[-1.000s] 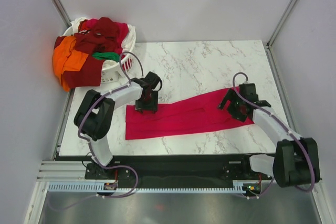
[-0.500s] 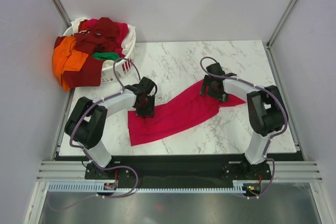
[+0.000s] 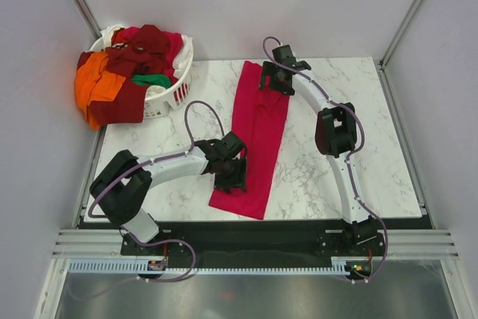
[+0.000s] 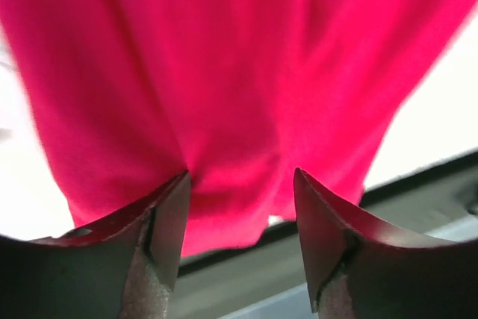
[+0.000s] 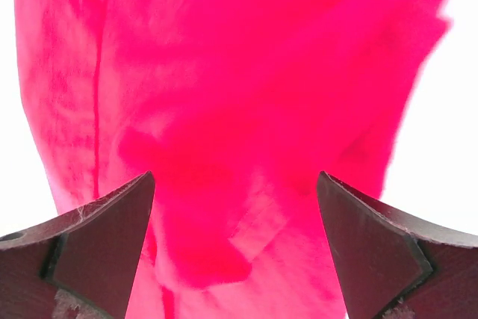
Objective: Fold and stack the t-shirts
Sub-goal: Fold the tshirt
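Note:
A bright crimson-pink t-shirt (image 3: pixel 258 132) lies folded into a long strip on the marble table (image 3: pixel 336 87), running from the far middle to the near edge. My left gripper (image 3: pixel 233 175) is open over the strip's near left part. In the left wrist view the cloth (image 4: pixel 224 72) lies just past the open gripper (image 4: pixel 240 175). My right gripper (image 3: pixel 272 80) is open over the strip's far end. In the right wrist view it (image 5: pixel 235 177) stands wide open above the cloth (image 5: pixel 239 72).
A white slotted laundry basket (image 3: pixel 175 95) stands at the far left corner, heaped with an orange shirt (image 3: pixel 93 84), a dark maroon shirt (image 3: pixel 123 102), a green one (image 3: pixel 153 80) and a white one (image 3: pixel 184 50). Grey walls enclose the table.
The pink shirt has swung from lying across the table to lying front-to-back. My right gripper has moved to the far middle, my left gripper towards the near edge.

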`<state>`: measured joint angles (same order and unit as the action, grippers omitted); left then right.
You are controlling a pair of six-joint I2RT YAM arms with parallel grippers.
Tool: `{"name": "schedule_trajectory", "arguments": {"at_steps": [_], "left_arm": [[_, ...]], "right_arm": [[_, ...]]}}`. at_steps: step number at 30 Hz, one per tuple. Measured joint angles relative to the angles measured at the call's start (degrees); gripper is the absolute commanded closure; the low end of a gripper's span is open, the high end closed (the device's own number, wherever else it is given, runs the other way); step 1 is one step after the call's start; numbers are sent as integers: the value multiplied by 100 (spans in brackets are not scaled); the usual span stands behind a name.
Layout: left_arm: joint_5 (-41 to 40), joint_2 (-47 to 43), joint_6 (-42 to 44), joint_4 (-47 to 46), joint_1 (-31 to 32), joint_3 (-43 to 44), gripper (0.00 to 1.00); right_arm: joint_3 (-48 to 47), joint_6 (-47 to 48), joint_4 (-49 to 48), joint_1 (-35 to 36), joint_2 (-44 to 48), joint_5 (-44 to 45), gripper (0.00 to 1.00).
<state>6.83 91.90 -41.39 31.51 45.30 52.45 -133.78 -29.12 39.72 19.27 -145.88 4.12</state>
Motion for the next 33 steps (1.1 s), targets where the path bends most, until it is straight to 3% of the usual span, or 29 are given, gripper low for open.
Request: {"name": "schedule_trajectory", "arguments": {"at_steps": [6, 7, 8, 13, 19, 25, 28, 33], "left_arm": [[304, -219, -376, 11, 269, 358, 24], [343, -275, -409, 11, 271, 426, 5], [376, -363, -424, 11, 273, 501, 0], [345, -820, -498, 186, 321, 1043, 0], [-317, -1379, -192, 684, 103, 1523, 3], [-793, -2079, 31, 953, -426, 518, 16], [-911, -2162, 37, 1034, -470, 22, 25], [-973, -2168, 50, 850, -470, -656, 32]], "right_arm": [[155, 472, 83, -234, 402, 203, 2], [321, 527, 103, -310, 605, 271, 2], [492, 568, 151, -398, 828, 363, 2], [1897, 557, 22, -817, 2651, 501, 2], [5418, 68, -1064, -400, 5405, -623, 2], [8465, -448, -1622, 1051, 5949, -1587, 2], [9318, -758, -1587, 1537, 6524, -1725, 5], [9982, -1311, -2006, 2140, 7851, -1733, 9]]}}
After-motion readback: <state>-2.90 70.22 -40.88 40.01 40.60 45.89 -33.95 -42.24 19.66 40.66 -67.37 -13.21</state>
